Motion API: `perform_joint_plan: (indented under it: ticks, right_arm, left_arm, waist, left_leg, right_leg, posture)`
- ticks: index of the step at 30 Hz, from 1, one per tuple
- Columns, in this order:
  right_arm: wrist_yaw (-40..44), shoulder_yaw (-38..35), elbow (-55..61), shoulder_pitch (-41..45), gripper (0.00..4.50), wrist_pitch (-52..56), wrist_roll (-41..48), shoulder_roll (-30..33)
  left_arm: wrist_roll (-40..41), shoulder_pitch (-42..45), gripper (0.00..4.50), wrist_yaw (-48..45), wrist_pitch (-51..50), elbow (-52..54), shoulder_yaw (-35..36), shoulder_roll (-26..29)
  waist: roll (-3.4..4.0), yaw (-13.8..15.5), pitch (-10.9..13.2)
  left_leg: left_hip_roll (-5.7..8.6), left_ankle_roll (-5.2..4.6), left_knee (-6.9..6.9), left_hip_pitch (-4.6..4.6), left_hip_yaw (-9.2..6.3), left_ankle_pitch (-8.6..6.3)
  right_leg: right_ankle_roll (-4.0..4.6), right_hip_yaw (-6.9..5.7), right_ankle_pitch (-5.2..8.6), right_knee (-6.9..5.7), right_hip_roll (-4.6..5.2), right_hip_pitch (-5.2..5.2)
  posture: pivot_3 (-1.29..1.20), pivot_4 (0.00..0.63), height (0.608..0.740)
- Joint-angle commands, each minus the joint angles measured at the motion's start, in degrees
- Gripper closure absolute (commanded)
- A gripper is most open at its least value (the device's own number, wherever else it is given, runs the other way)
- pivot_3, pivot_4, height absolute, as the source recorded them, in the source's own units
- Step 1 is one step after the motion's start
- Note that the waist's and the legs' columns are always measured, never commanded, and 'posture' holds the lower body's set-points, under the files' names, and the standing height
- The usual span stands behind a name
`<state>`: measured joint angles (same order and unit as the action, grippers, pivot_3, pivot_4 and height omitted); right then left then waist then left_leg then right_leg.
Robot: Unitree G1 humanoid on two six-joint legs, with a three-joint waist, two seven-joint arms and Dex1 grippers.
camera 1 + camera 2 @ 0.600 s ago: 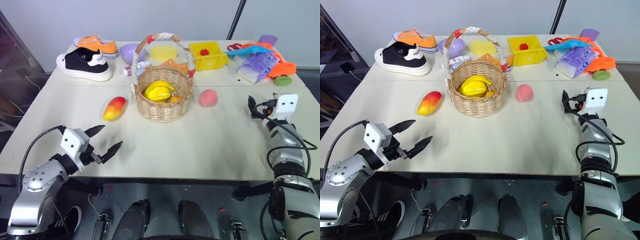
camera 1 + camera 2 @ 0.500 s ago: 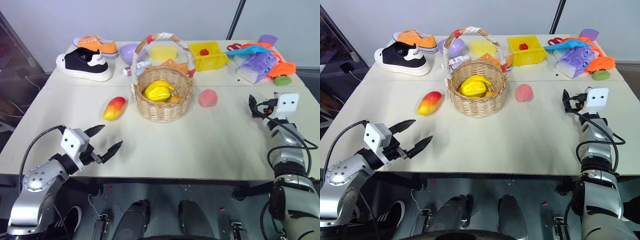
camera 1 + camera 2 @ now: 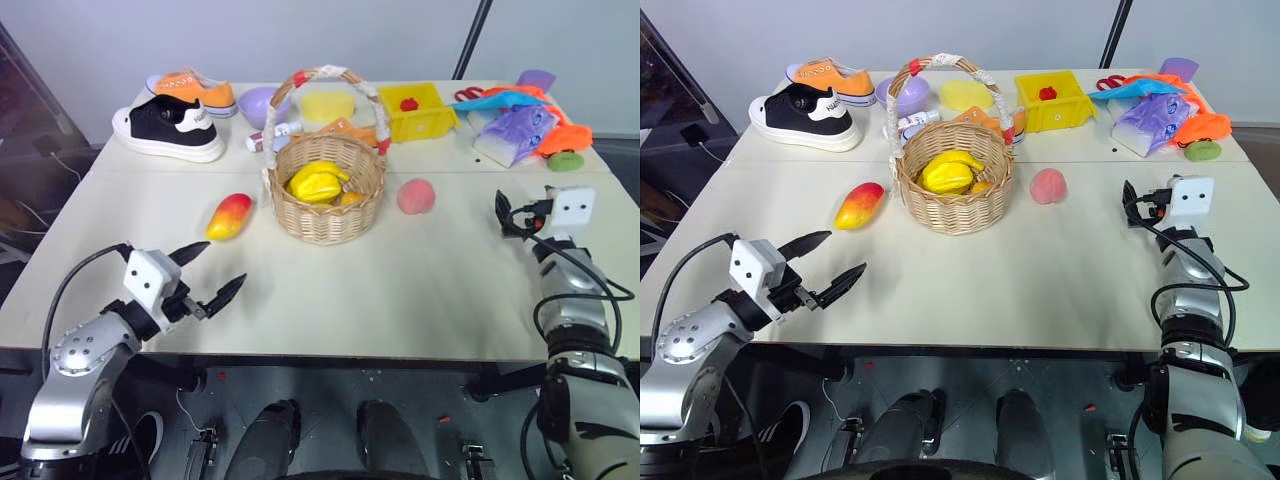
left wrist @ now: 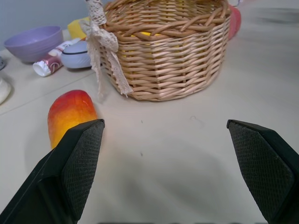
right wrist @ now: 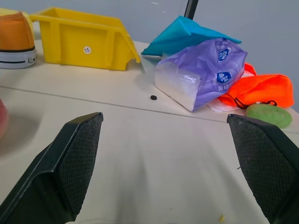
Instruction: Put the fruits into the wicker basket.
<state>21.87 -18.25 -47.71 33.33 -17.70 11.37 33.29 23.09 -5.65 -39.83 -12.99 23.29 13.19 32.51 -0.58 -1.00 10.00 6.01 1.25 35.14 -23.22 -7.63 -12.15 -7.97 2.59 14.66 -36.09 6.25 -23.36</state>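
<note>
The wicker basket (image 3: 327, 205) stands mid-table with its taped handle upright and yellow pieces (image 3: 318, 183) inside. A red-to-yellow mango (image 3: 229, 216) lies just left of it, and a pink peach (image 3: 415, 196) sits just right of it, both on the tabletop. Near the front left edge, my left gripper (image 3: 222, 267) is open and empty, a short way in front of the mango (image 4: 70, 114) and basket (image 4: 168, 51). My right gripper (image 5: 163, 119) hovers open and empty over the right side of the table, to the right of the peach.
Along the back stand two sneakers (image 3: 168, 128), a lilac bowl (image 3: 262, 103), a yellow sponge (image 3: 327, 105) and a yellow bin (image 3: 418, 112) holding a small red piece. A purple bag (image 5: 201, 70), blue and orange cloth and a green lump (image 5: 268, 114) fill the back right.
My left gripper has edged slightly up and toward the mango, still open. The right arm, the fruits and the basket have not moved.
</note>
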Motion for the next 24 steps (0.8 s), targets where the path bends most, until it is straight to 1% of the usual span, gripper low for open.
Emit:
perform_joint_plan:
  ticks: [1,11,13,15,18,19,21,23,24]
  right_arm:
    - [0.4,-0.2,3.4,0.0,0.06,-0.4,0.5,-0.1]
    - [1.9,0.1,4.9,-0.4,0.06,-0.4,0.6,-0.5]
    - [5.1,0.6,8.0,-1.5,0.06,0.3,1.8,-0.8]
    - [11.7,2.6,16.5,-4.5,0.06,5.0,4.9,-0.8]
    - [17.9,6.5,29.2,-7.5,0.06,16.9,8.1,1.2]
    - [18.5,7.6,31.7,-7.2,0.06,20.6,8.1,1.9]
    - [17.2,8.7,33.4,-4.4,0.06,27.9,8.1,2.2]
    - [15.8,9.8,33.2,-2.2,0.06,31.9,6.7,2.4]
    - [14.9,10.8,32.6,-0.6,0.06,32.4,5.1,2.1]
  left_arm:
    - [0.0,0.8,0.00,0.3,1.0,0.9,-0.2,-0.2]
    - [0.6,1.3,0.00,-0.2,1.6,0.4,-0.4,-0.6]
    - [0.8,1.0,0.00,-0.1,1.3,0.2,-0.5,-0.9]
    - [3.4,1.7,0.00,0.2,-2.1,1.4,-1.0,-1.4]
    - [6.1,6.8,0.00,2.0,-12.4,5.4,-3.8,1.1]
    - [6.8,9.3,0.00,2.8,-16.1,6.2,-4.6,2.1]
    - [9.1,15.7,0.00,4.7,-21.8,6.7,-5.5,2.6]
    - [10.3,19.9,0.00,6.3,-26.3,6.4,-5.9,2.6]
    - [9.7,21.8,0.00,6.6,-26.8,6.5,-6.8,2.6]
  waist:
    - [0.00,0.0,0.0]
    - [0.00,0.0,0.0]
    - [0.01,0.0,0.0]
    - [0.01,0.1,0.0]
    - [0.03,0.1,0.0]
    - [0.05,0.2,0.0]
    - [0.04,0.2,0.0]
    - [0.04,0.3,0.0]
    - [0.03,0.2,0.0]
  left_leg:
    - [0.00,0.00,0.00,0.00,0.00,0.00]
    - [0.00,0.00,0.00,0.00,-0.01,0.00]
    - [0.00,0.00,0.00,0.00,-0.01,0.00]
    - [0.00,0.00,-0.01,0.00,-0.02,0.00]
    - [-0.02,-0.01,0.01,-0.02,-0.05,0.00]
    - [-0.02,-0.01,0.02,-0.02,-0.06,0.00]
    - [0.00,-0.01,0.09,-0.03,-0.07,0.00]
    - [0.03,-0.01,0.13,-0.04,-0.07,0.00]
    - [0.03,0.00,0.13,-0.04,-0.07,0.00]
  right_leg:
    - [-0.02,0.00,-0.01,0.00,0.00,0.00]
    - [-0.07,0.00,-0.04,0.00,0.00,0.00]
    - [-0.07,0.00,-0.04,0.00,0.00,0.00]
    - [-0.08,0.00,-0.04,0.00,0.00,0.00]
    - [-0.11,-0.02,-0.05,-0.02,-0.02,-0.01]
    - [-0.12,-0.02,-0.06,-0.02,-0.02,0.00]
    - [-0.11,-0.03,-0.06,-0.02,-0.02,0.01]
    - [-0.12,-0.03,-0.06,-0.03,-0.02,0.02]
    - [-0.12,-0.03,-0.06,-0.02,-0.02,0.02]
  posture:
    - [0.00,0.150,0.740]
    - [0.00,0.150,0.740]
    - [0.00,0.150,0.740]
    - [0.00,0.150,0.740]
    - [0.00,0.150,0.740]
    - [0.00,0.150,0.740]
    - [0.00,0.150,0.740]
    - [0.00,0.150,0.740]
    - [0.00,0.150,0.740]
